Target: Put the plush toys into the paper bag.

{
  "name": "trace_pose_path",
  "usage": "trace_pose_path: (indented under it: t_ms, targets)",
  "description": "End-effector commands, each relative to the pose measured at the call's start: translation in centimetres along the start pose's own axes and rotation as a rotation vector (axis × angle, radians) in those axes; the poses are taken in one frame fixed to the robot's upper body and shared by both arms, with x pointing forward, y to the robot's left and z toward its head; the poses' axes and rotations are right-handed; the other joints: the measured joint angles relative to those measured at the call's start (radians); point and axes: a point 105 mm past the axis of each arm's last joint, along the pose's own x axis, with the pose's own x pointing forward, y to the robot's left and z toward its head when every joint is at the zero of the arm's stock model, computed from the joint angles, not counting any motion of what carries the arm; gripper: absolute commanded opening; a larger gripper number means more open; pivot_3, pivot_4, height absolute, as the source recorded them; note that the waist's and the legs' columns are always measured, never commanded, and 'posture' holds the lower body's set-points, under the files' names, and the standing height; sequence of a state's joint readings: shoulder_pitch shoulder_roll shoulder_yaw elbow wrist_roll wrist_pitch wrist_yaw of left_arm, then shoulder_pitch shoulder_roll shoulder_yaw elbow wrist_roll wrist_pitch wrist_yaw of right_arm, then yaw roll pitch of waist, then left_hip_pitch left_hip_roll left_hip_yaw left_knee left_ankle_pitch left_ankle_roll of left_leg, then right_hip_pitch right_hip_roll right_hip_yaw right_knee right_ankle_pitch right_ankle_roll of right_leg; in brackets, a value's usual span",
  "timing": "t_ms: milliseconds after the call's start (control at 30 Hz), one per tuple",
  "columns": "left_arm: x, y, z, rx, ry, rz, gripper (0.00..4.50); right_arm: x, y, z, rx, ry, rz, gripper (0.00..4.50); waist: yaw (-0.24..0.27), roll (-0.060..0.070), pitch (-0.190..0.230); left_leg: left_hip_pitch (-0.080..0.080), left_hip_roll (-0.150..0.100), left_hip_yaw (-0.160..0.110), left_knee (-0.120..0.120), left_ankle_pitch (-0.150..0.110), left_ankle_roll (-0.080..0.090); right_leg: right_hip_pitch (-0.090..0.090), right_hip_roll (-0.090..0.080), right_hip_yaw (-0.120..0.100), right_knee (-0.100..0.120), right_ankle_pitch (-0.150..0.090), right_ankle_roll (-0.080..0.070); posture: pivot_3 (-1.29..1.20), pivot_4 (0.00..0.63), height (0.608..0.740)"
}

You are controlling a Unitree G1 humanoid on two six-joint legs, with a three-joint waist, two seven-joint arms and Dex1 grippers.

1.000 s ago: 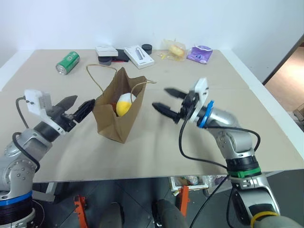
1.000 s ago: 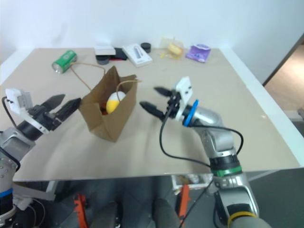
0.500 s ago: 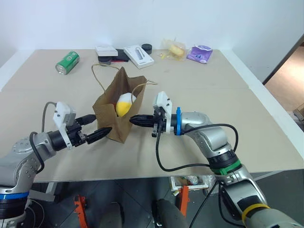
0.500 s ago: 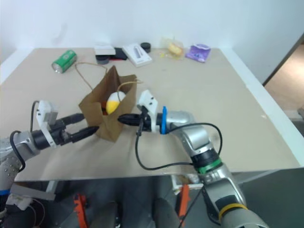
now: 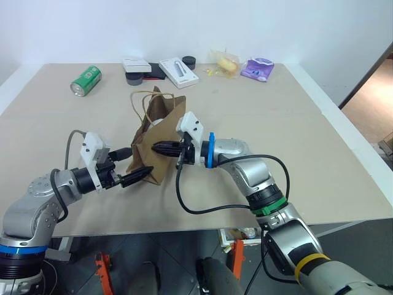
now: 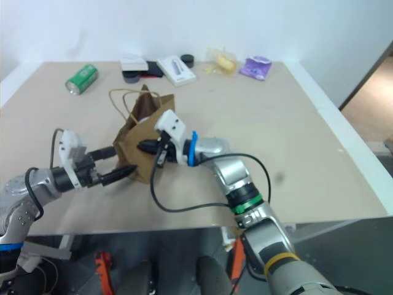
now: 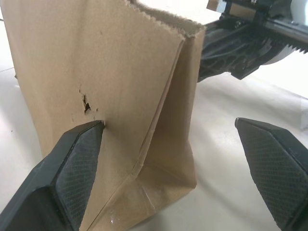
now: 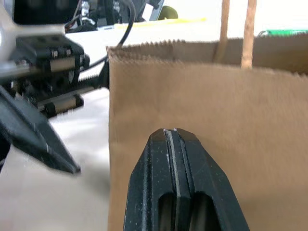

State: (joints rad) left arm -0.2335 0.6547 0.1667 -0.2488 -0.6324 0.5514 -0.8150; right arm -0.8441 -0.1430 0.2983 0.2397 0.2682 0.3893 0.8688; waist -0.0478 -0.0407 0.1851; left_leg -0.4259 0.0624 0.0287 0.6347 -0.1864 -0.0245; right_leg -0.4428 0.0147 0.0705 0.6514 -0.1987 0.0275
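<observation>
A broad beige table (image 5: 295,160) stands against a white wall, with a green can (image 5: 86,81) and small packets along its far edge. The paper bag (image 5: 152,147) stands upright near the table's middle, between both arms. It looks light, thin and easily crushed or tipped; I would hold it by the stiffer top rim or a folded corner, not the flat wall. The right gripper (image 5: 161,147), fingers pressed together on nothing, pushes its tip against the bag's right wall. The left gripper (image 5: 134,168) has its fingers spread wide at the bag's near-left corner, one fingertip touching the paper. The plush toys must be inside, hidden by the walls. The left wrist view alone shows a small tear (image 7: 85,101) in the wall; the right wrist view shows the twine handles (image 8: 236,30) against the serrated rim.
</observation>
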Motion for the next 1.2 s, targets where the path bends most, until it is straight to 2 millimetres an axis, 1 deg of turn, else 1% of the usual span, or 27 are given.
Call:
trace_pose_path:
  t_ms: [33,100,167,367,400,433,467,600,633,667,700,767,800,867,933,1000,1067,1100,1133,1167,1200]
  targets:
    - [0.8,1.0,1.2,0.090,-0.060,0.100,4.50,0.1,-0.1,2.6,-0.056,-0.070,-0.002,0.10,0.000,0.000,0.000,0.000,0.000,0.000,0.000,0.000,0.000,0.000,0.000,0.000,0.000,0.000,0.001,0.00,0.150,0.740]
    - [1.0,1.9,1.2,0.093,-0.096,0.177,4.50,0.2,-0.1,2.8,-0.058,-0.075,-0.002,0.10,0.000,0.000,0.000,0.000,0.000,0.000,0.000,0.000,0.000,0.000,0.000,0.000,0.000,0.001,0.001,0.00,0.150,0.740]
    - [1.4,2.1,1.1,0.092,-0.122,0.218,4.50,0.2,-0.1,2.8,-0.061,-0.076,-0.001,0.10,0.000,0.000,0.000,0.000,0.000,0.000,0.000,0.000,0.000,0.000,0.000,0.000,0.000,0.001,0.001,0.00,0.150,0.740]
    - [2.4,1.1,0.1,0.055,-0.142,0.229,4.50,0.2,0.0,3.3,-0.067,-0.086,0.004,0.10,0.000,0.000,0.000,0.000,0.000,0.000,0.000,0.000,0.000,0.000,0.000,0.000,0.000,0.001,0.002,0.00,0.150,0.740]
    - [2.4,1.0,0.1,0.051,-0.147,0.235,4.10,0.2,0.0,3.4,-0.067,-0.088,0.006,0.00,0.000,0.000,0.000,0.000,0.000,0.000,0.000,0.000,0.000,0.000,0.000,0.000,0.000,0.001,0.002,0.00,0.150,0.740]
    - [2.4,1.1,0.1,0.048,-0.152,0.241,3.91,0.2,0.0,3.4,-0.067,-0.090,0.007,0.00,0.000,0.000,0.000,0.000,0.000,0.000,0.000,0.000,0.000,0.000,0.000,0.000,0.000,0.001,0.002,0.00,0.150,0.740]
    - [2.4,1.1,0.2,0.046,-0.156,0.244,3.51,0.2,0.1,3.5,-0.068,-0.090,0.008,0.00,0.000,0.000,0.000,0.000,0.000,0.000,0.000,0.000,0.000,0.000,0.000,0.000,0.000,0.002,0.002,0.00,0.150,0.740]
    - [2.3,1.4,0.5,0.041,-0.162,0.250,1.62,0.0,0.0,3.5,-0.070,-0.089,0.008,0.00,0.000,0.000,0.000,0.000,0.000,0.000,0.001,0.000,0.000,0.000,0.000,0.000,0.000,0.002,0.002,0.00,0.150,0.740]
    - [2.2,1.4,0.6,0.040,-0.163,0.251,1.30,-0.1,0.0,3.5,-0.071,-0.088,0.007,0.00,0.000,0.000,0.000,0.000,0.000,0.000,0.001,0.000,0.000,0.000,0.000,0.000,0.000,0.002,0.002,0.00,0.150,0.740]
    - [2.1,1.5,0.6,0.039,-0.165,0.252,0.82,-0.3,-0.1,3.5,-0.072,-0.089,0.006,0.00,0.000,0.000,0.000,0.000,0.000,0.000,0.001,0.000,0.000,0.000,0.000,0.000,0.000,0.002,0.002,0.00,0.150,0.740]
    - [1.9,1.6,0.8,0.041,-0.166,0.252,0.42,-0.9,-0.3,3.7,-0.071,-0.092,0.005,0.00,0.000,0.000,0.000,0.000,0.000,0.000,0.001,0.000,0.000,0.000,0.000,0.000,0.000,0.002,0.002,0.00,0.150,0.740]
    - [1.6,1.7,1.1,0.042,-0.172,0.249,0.08,-2.0,-0.6,4.1,-0.071,-0.100,0.003,0.00,0.000,0.000,0.000,0.000,0.000,0.000,0.001,0.000,0.000,0.000,0.000,0.000,0.000,0.002,0.002,0.00,0.150,0.740]
    - [1.4,1.7,1.3,0.037,-0.178,0.238,0.08,-2.9,-0.8,4.5,-0.065,-0.109,0.009,0.00,0.000,0.000,0.000,-0.001,0.000,0.000,0.001,0.000,0.000,0.000,0.000,0.000,0.000,0.002,0.002,0.00,0.150,0.740]
    - [1.2,1.2,2.0,0.028,-0.190,0.182,0.08,-5.5,-1.0,5.5,-0.054,-0.128,0.038,0.00,0.004,0.000,0.000,-0.001,0.000,-0.001,0.001,0.000,0.000,0.000,0.000,0.000,0.000,0.001,0.002,0.00,0.150,0.740]
    - [1.0,0.5,2.8,0.011,-0.210,0.118,0.08,-8.6,-1.2,6.6,-0.035,-0.136,0.075,0.00,0.006,0.000,0.000,-0.002,-0.001,-0.001,0.001,0.000,0.000,0.000,-0.001,-0.001,0.000,0.001,0.003,0.00,0.150,0.740]
    - [0.9,-0.4,3.4,-0.001,-0.213,0.032,0.08,-11.7,-1.8,7.9,-0.017,-0.135,0.090,0.00,0.006,0.000,0.000,-0.002,-0.002,-0.001,0.001,0.000,0.000,0.000,-0.002,-0.001,0.000,0.000,0.003,0.00,0.150,0.740]
    - [0.7,-1.6,3.5,-0.017,-0.194,-0.067,0.08,-14.3,-1.9,9.0,0.005,-0.122,0.123,0.00,0.004,0.001,0.000,-0.002,-0.003,-0.001,0.001,0.000,0.000,0.000,-0.003,0.000,-0.001,-0.001,0.003,0.00,0.150,0.740]
    - [0.7,-2.2,3.5,-0.025,-0.180,-0.118,0.00,-15.4,-1.7,9.4,0.013,-0.109,0.147,0.63,0.003,0.001,0.001,-0.002,-0.003,0.000,0.001,0.000,0.000,0.000,-0.003,0.000,-0.001,-0.001,0.002,0.00,0.150,0.740]
    - [0.6,-2.9,3.5,-0.033,-0.164,-0.172,0.00,-16.4,-1.6,9.8,0.017,-0.094,0.166,0.75,0.003,0.001,0.001,-0.002,-0.003,0.000,0.000,0.000,0.000,0.000,-0.002,0.000,-0.001,-0.002,0.002,0.00,0.150,0.740]
    - [0.5,-4.0,3.0,-0.035,-0.115,-0.257,0.00,-17.5,-1.6,10.6,0.013,-0.083,0.177,1.31,0.003,0.001,0.001,-0.002,-0.003,0.000,0.000,0.000,0.001,0.000,-0.002,0.000,-0.001,-0.002,0.002,0.00,0.150,0.740]
    - [0.4,-4.7,2.4,-0.028,-0.064,-0.317,0.00,-18.2,-1.5,11.1,0.009,-0.075,0.185,1.67,-0.003,0.001,0.001,-0.002,-0.003,-0.001,0.000,-0.001,0.001,0.000,-0.002,0.000,-0.001,-0.002,0.001,0.00,0.150,0.740]
